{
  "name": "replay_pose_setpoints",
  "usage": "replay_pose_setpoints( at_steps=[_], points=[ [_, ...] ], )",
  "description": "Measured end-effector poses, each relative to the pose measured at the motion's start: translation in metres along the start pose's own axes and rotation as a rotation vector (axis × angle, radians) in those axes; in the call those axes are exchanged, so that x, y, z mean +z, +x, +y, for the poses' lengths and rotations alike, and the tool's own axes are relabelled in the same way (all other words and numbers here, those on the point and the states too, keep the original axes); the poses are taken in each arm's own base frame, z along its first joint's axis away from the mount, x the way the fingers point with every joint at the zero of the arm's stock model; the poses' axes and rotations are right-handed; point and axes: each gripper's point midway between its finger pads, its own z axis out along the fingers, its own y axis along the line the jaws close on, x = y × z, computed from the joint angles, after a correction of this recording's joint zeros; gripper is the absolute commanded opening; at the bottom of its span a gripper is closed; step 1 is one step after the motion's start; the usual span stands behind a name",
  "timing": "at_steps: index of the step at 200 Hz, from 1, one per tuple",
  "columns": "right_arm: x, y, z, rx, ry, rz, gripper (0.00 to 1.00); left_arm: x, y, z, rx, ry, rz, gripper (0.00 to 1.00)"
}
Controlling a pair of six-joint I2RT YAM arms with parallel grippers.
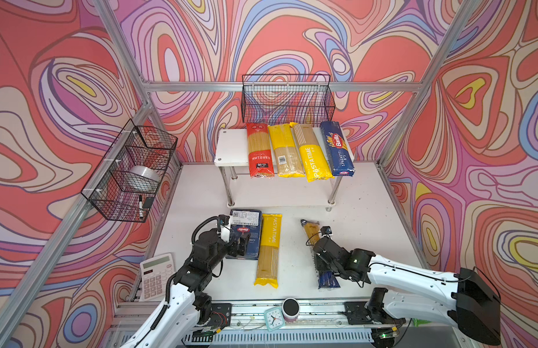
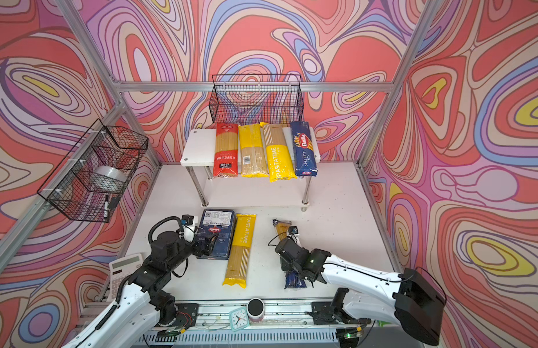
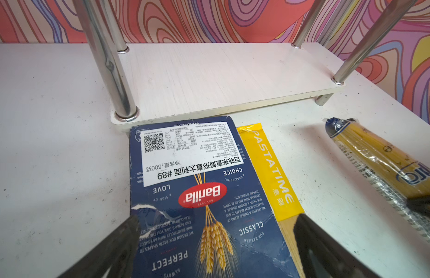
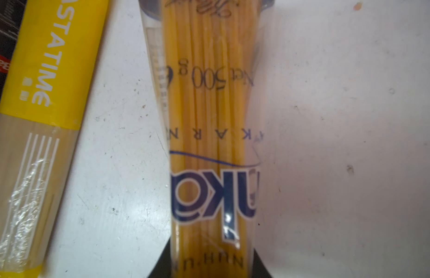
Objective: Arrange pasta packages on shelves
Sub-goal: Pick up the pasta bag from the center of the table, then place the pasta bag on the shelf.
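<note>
Pinching the blue-ended spaghetti bag [image 4: 209, 115] with the right gripper [image 4: 210, 267], jaws drawn in narrow around its middle and squeezing the clear film into a waist. Showing both dark blue ends poking out past the gripper in both top views, with the bag slanting across the white table [image 1: 367, 235]. Not managing to tell whether it's lifted off the surface or not.

Hovering the left gripper [image 3: 216, 217] over the wide Barilla box [image 3: 204, 192], jaws spread wide, but narrower than the box. Not touching it. Lying edge to edge with that box: a yellow PASTATIME bag [image 1: 269, 244], well apart from the pinched one.

Sitting at the back of the table: the white two-tier rack [image 1: 228, 147]. Carrying four packs side by side on the top board: red bag [image 1: 260, 150], barcode-up yellow bag [image 1: 287, 150], shelf PASTATIME bag [image 1: 313, 159], slim Barilla box [image 1: 337, 150]. All overhanging the front edge a bit.

Looking at a scuffed, speckled matte tabletop, shiny chrome tube legs and flat rectangular boards. Also crinkly plastic on the bags and creased cardboard on the wide box. Swirly pink, red and purple wallpaper [image 1: 292, 36] wrapping all round, plus aluminium frame bars [image 1: 201, 86] and a black wire basket [image 1: 287, 99] hanging on the back wall.
</note>
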Motion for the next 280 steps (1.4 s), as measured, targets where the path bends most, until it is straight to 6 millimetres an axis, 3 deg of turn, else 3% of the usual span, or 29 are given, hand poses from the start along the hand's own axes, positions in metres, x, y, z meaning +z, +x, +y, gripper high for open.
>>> replay_pose_setpoints(
  at_steps=[55,105,148,228,280],
  points=[
    [-0.025,-0.040,0.012,-0.039,0.011,-0.081,0.05,0.000,0.000,0.000,0.000,0.000,0.000,1.00],
    [-0.031,-0.071,0.019,-0.080,0.036,-0.130,0.05,0.000,0.000,0.000,0.000,0.000,0.001,1.00],
    [-0.023,-0.091,0.015,-0.105,0.064,-0.127,0.04,0.000,0.000,0.000,0.000,0.000,0.001,1.00],
    [0.009,-0.101,-0.001,-0.091,0.066,-0.057,0.02,0.000,0.000,0.000,0.000,0.000,0.001,1.00],
    [0.021,-0.121,-0.003,-0.067,0.050,-0.063,0.02,0.000,0.000,0.001,0.000,-0.007,0.000,1.00]
  ],
)
